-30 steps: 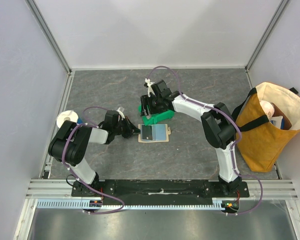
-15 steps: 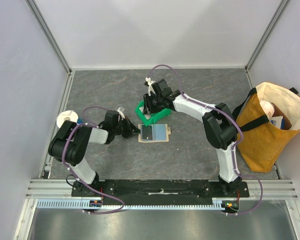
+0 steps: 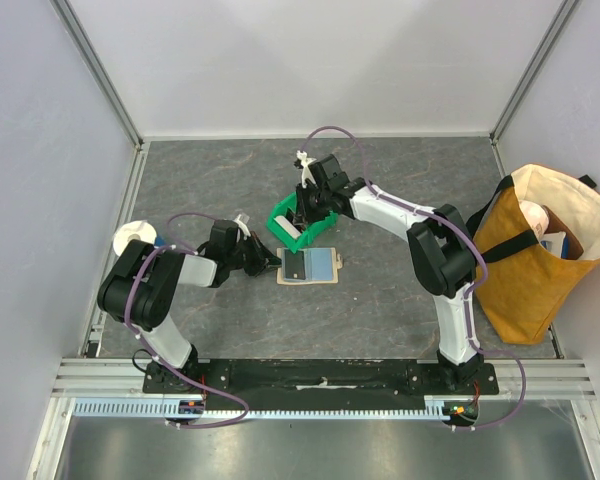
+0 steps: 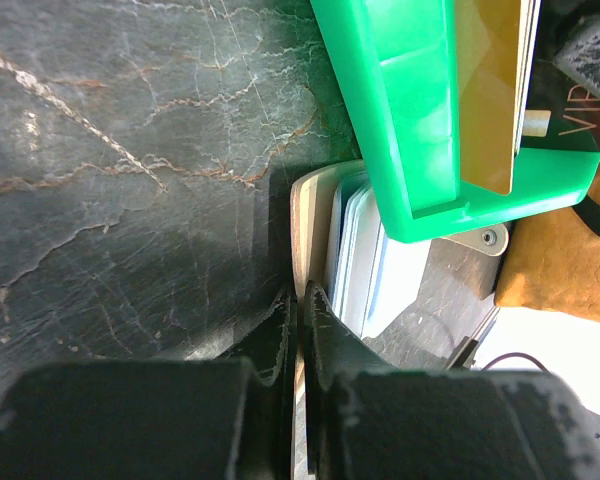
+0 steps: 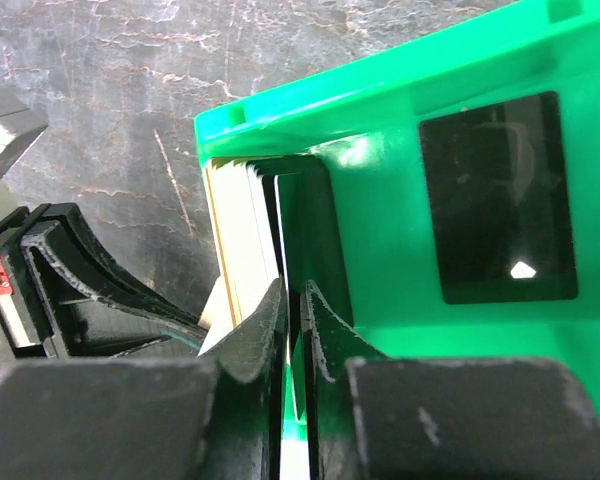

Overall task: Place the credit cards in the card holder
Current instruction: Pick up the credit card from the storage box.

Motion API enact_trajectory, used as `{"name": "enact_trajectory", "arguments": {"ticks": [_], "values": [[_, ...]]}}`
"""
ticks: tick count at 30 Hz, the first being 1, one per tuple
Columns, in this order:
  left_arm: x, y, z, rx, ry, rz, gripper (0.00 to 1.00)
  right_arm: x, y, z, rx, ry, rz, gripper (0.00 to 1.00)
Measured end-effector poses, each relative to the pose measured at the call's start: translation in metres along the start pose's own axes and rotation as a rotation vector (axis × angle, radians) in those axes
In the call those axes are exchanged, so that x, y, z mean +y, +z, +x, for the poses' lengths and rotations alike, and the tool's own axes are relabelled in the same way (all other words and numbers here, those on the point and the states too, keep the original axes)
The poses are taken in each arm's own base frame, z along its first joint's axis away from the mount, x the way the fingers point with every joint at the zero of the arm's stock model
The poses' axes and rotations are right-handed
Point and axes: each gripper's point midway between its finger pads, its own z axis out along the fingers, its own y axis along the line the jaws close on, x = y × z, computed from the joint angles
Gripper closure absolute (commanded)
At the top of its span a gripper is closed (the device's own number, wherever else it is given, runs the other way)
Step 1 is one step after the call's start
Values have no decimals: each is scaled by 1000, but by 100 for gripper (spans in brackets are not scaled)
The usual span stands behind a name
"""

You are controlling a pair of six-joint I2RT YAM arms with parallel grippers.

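Observation:
The tan card holder (image 3: 336, 264) lies open on the grey table. A dark credit card (image 3: 296, 267) lies on it, beside its light blue plastic sleeves. My left gripper (image 3: 273, 262) is shut on the holder's left edge (image 4: 308, 210), seen edge-on in the left wrist view between the fingertips (image 4: 300, 290). My right gripper (image 3: 308, 208) reaches into the green bin (image 3: 283, 222). In the right wrist view its jaws (image 5: 292, 285) are shut on a thin dark credit card (image 5: 288, 215) beside upright whitish cards (image 5: 245, 230). Another dark card (image 5: 500, 200) lies flat in the bin.
An orange tote bag (image 3: 535, 260) stands at the right edge. A white roll (image 3: 133, 238) sits at the far left beside the left arm. The green bin (image 4: 400, 100) holds a gold card (image 4: 495, 90) and stands just past the holder. Metal frame walls surround the table.
The right gripper's jaws have closed onto the dark card in the bin. The green bin has shifted left and turned with it. The left arm has not moved.

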Motion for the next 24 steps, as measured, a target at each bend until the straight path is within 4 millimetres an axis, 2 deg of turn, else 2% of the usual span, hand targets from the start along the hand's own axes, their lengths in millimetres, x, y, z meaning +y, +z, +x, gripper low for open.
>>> {"name": "enact_trajectory", "arguments": {"ticks": [3,11,17,21,24], "values": [[0,0,0,0,0,0,98,-4,-1,-3,-8,-6,15,100],[0,0,0,-2,3,3,98,-8,-5,-23,-64,-34,72,100],[3,-6,7,-8,19,14,98,-14,-13,-31,-99,-42,128,100],[4,-10,15,7,25,35,98,-15,-40,-29,-148,-40,159,100],[5,-15,24,26,25,48,98,-9,-75,-30,-220,-24,163,100]]}}
